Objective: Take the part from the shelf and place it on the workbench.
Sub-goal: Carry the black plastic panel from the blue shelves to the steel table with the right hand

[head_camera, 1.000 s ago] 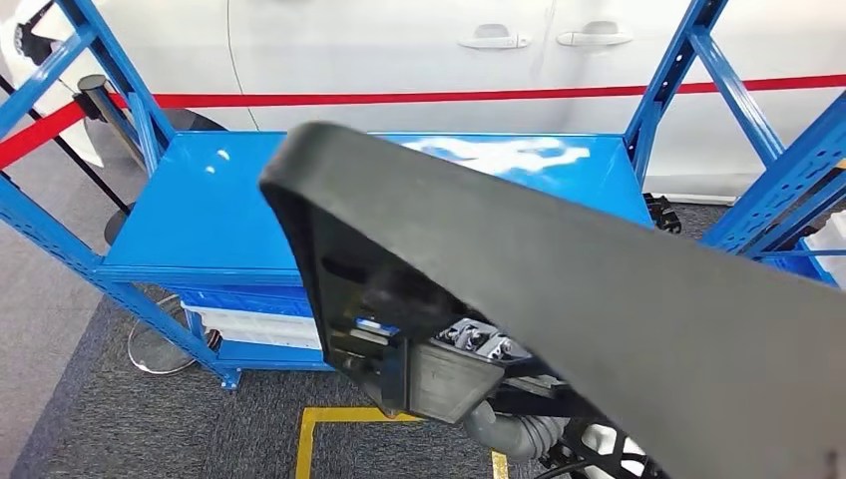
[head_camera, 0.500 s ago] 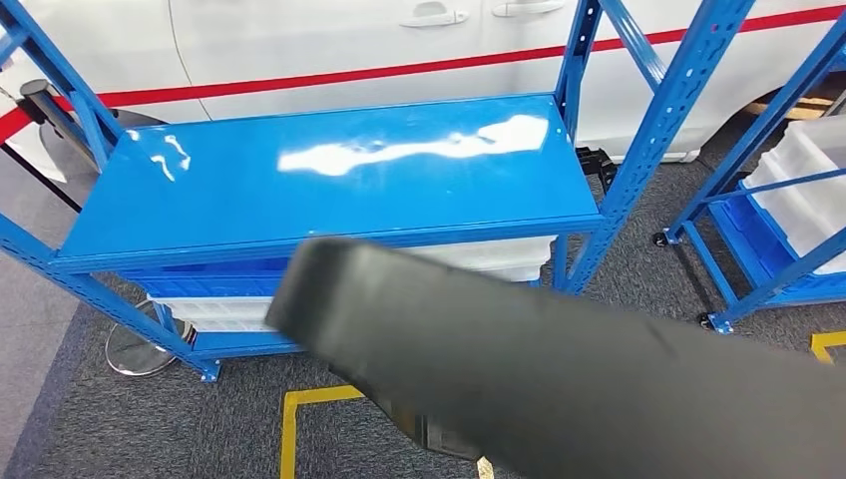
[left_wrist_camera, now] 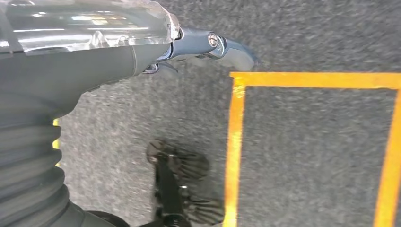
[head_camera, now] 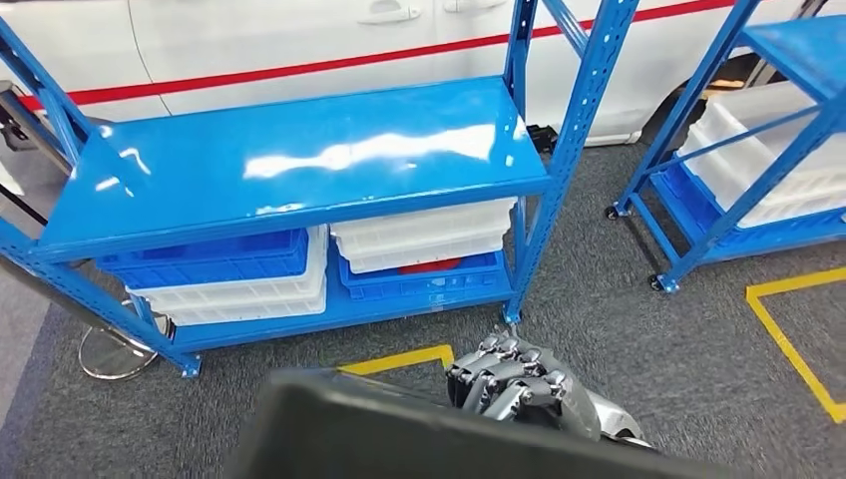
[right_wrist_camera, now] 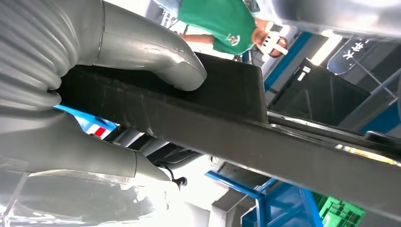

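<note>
Evidently the carrying step is in hand: the part [head_camera: 419,439], one long dark grey panel, is held low across the bottom of the head view, clear of the blue shelf [head_camera: 299,165] ahead. In the right wrist view the right hand [right_wrist_camera: 118,109] is seen clamped on the part, the grey thumb pressed on one face and another finger under the opposite face. The left hand [left_wrist_camera: 208,45] is seen over grey carpet, with a grey fingertip reaching toward a yellow floor marking [left_wrist_camera: 234,142]; it is open and empty. Silver-grey fingers [head_camera: 504,384] are seen just behind the part's far edge in the head view.

Judged next: the workbench has to be faced and the panel kept level while it is lowered flat; which surface serves as the workbench cannot be told.

Counted: one part; two blue racks, the second rack [head_camera: 738,130] at the right edge; one bare upper deck; white bins [head_camera: 424,235] and blue bins [head_camera: 205,259] stacked beneath it, the number not settled; one white vehicle [head_camera: 299,30] behind; one person in green [right_wrist_camera: 222,23]
</note>
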Robot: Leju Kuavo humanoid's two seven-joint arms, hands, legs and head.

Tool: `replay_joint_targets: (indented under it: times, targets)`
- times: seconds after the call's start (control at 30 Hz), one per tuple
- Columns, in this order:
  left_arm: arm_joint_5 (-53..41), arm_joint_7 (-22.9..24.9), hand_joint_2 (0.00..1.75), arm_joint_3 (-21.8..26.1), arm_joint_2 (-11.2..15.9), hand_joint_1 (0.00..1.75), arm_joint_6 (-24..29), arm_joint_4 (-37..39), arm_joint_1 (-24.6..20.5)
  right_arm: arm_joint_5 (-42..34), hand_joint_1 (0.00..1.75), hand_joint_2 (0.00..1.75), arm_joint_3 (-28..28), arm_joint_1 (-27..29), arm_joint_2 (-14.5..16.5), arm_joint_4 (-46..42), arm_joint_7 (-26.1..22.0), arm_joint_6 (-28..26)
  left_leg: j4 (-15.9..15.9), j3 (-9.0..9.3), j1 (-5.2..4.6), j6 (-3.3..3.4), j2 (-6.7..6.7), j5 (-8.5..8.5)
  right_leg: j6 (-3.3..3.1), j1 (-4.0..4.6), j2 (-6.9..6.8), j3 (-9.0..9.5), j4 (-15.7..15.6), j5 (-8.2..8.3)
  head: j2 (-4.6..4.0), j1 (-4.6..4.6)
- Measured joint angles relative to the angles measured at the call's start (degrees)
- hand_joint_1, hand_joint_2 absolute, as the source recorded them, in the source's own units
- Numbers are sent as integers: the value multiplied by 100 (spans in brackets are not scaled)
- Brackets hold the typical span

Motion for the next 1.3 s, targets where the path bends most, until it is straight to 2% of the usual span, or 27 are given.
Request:
replay_joint_targets:
  times: [0.03, 0.07, 0.1, 0.13, 0.17, 0.2, 0.23, 0.3, 0.37, 0.4, 0.47, 0.53, 0.57, 0.6, 0.63, 0.7, 0.77, 0.83, 0.9, 0.93, 1.03, 1.07, 1.1, 1.13, 1.2, 1.23, 1.3]
  targets:
    - [1, 1, 175, -2, -4, 0, 2, 0, 9, 11, 164, 175, 0, 15, -5, -11, -1, 1, 20, -104, 11, -20, 40, 70, 43, -36, -25, -48, 375, -250, 0, 0]
    - [2, 1, 175, -3, -10, 0, 4, 0, 14, 21, 164, 175, 0, 33, -8, -20, -1, 2, 53, -221, 24, -51, 79, 138, 89, -71, -37, -72, 717, -319, 0, 1]
    - [3, 1, 175, -3, -17, 0, 9, 0, 15, 28, 164, 175, 0, 52, -9, -29, -1, 4, 98, -344, 43, -81, 113, 196, 136, -107, -44, -51, 940, -218, 0, -1]
    - [4, 1, 175, -3, -24, 0, 16, 0, 13, 33, 164, 175, 0, 70, -10, -38, -1, 6, 165, -483, 69, -120, 141, 246, 190, -144, -47, 51, 995, -10, 0, 0]
    - [5, 1, 175, -3, -30, 0, 24, 0, 11, 38, 164, 175, 0, 83, -10, -46, -1, 8, 248, -623, 99, -162, 163, 285, 246, -186, -49, 248, 863, 187, 0, -1]
    - [6, 1, 175, -3, -27, 0, 35, -2, 8, 41, 164, 175, 0, 87, -10, -56, 0, 9, 341, -760, 124, -206, 175, 313, 303, -219, -49, 536, 537, 218, 0, 3]
    - [5, 1, 175, -3, -31, 0, 45, -1, 3, 43, 164, 175, 0, 93, -10, -68, -1, 13, 436, -875, 146, -249, 183, 335, 327, -225, -38, 851, 117, 127, 0, 1]
    - [8, -4, 175, -4, -32, 0, 66, 0, -6, 39, 164, 175, 0, 99, -10, -90, -1, 23, 537, -1012, 165, -332, 182, 415, 253, -181, -34, 1213, -490, -178, 0, -6]
    - [11, -13, 175, -5, -39, 0, 72, 3, 14, 31, 164, 175, 0, 103, -10, -101, -1, 40, 537, -1074, 204, -416, 172, 508, 83, -136, -60, 1177, -611, -166, 0, -14]
    - [9, -16, 175, -5, -45, 0, 69, 5, 33, 31, 164, 175, 0, 100, -9, -102, -1, 48, 563, -1116, 227, -446, 166, 453, 17, -130, -75, 1119, -621, -98, 0, -16]
    - [4, -30, 175, -5, -54, 0, 57, 10, 61, 36, 164, 175, 0, 91, -3, -103, -1, 56, 893, -1239, 252, -480, 151, 2, -89, -130, -100, 982, -641, 44, 0, -27]
    - [0, -48, 175, -5, -60, 0, 45, 13, 57, 49, 164, 175, 0, 85, 4, -103, -2, 57, 1581, -1366, 253, -494, 142, -563, -123, -108, -111, 830, -636, 167, 0, -33]
    - [-1, -57, 175, -5, -59, 0, 41, 13, 49, 56, 164, 175, 0, 84, 6, -103, -2, 55, 1899, -1385, 254, -502, 140, -679, -125, -97, -121, 757, -629, 221, 0, -33]
    - [-3, -66, 175, -5, -58, 0, 34, 13, 43, 61, 164, 175, 0, 83, 8, -102, -2, 51, 2090, -1346, 254, -507, 138, -655, -121, -92, -130, 686, -619, 270, 0, -33]
    - [-5, -73, 175, -5, -57, 0, 25, 13, 41, 65, 164, 175, 0, 82, 10, -102, -2, 44, 2096, -1228, 255, -510, 138, -520, -111, -91, -136, 618, -608, 318, 0, -33]
    - [-13, -82, 175, -5, -55, 0, 6, 13, 35, 65, 164, 175, 0, 81, 16, -102, -2, 31, 1543, -741, 265, -508, 131, -228, -68, -98, -135, 496, -588, 411, 0, -34]
    - [-18, -84, 175, -7, -51, 0, 0, 13, 21, 57, 164, 175, 0, 74, 19, -108, -1, 27, 719, -201, 249, -487, 100, -241, 3, -91, -134, 415, -577, 507, 0, -33]
    - [-16, -83, 175, -7, -46, 0, 2, 13, 16, 46, 164, 175, 0, 65, 19, -115, 1, 28, 340, -5, 211, -441, 71, -333, 81, -82, -142, 380, -606, 621, 0, -33]
    - [-13, -77, 175, -7, -45, 0, 6, 13, 24, 42, 164, 175, 0, 60, 19, -117, 1, 31, 310, -70, 215, -365, 83, -260, 157, -91, -138, 346, -614, 630, 0, -31]
    - [-10, -73, 175, -7, -45, 0, 8, 13, 25, 42, 164, 175, 0, 60, 19, -118, 1, 32, 305, -118, 219, -317, 93, -213, 181, -95, -134, 307, -522, 501, 0, -26]
    - [-3, -67, 175, -7, -45, 0, 26, 13, 20, 38, 164, 175, 0, 63, 19, -119, 1, 39, 308, -290, 176, -189, 114, -85, 191, -85, -121, 49, 375, -238, 0, -10]
    - [-3, -66, 175, -7, -45, 0, 37, 13, 22, 33, 164, 175, 0, 68, 19, -119, 1, 43, 311, -348, 149, -164, 118, -43, 182, -73, -118, -34, 733, -375, 0, -9]
    - [-2, -61, 175, -6, -45, 0, 54, 13, 24, 29, 164, 175, 0, 74, 19, -119, 1, 54, 316, -409, 119, -146, 122, 3, 162, -56, -115, -67, 986, -354, 0, -8]
    - [0, -55, 175, -5, -45, 0, 69, 13, 25, 26, 164, 175, 0, 79, 19, -119, 1, 71, 323, -471, 85, -133, 125, 48, 125, -32, -113, -25, 1072, -215, 0, -9]
    - [3, -35, 175, -5, -50, 0, 94, 14, 29, 25, 164, 175, 0, 81, 19, -119, 1, 111, 337, -575, 23, -112, 124, 128, -15, 39, -108, 360, 634, 145, 0, -10]
    - [3, -20, 175, -5, -66, 0, 99, 18, 31, 26, 164, 175, 0, 74, 19, -119, 1, 125, 345, -608, -7, -110, 121, 159, -109, 86, -110, 660, 201, 183, 0, -13]
    - [3, 8, 175, -5, -89, 0, 111, 27, 32, 30, 164, 175, -1, 54, 20, -116, 1, 133, 352, -642, -22, -131, 121, 219, -212, 151, -128, 1151, -568, 69, 0, -16]
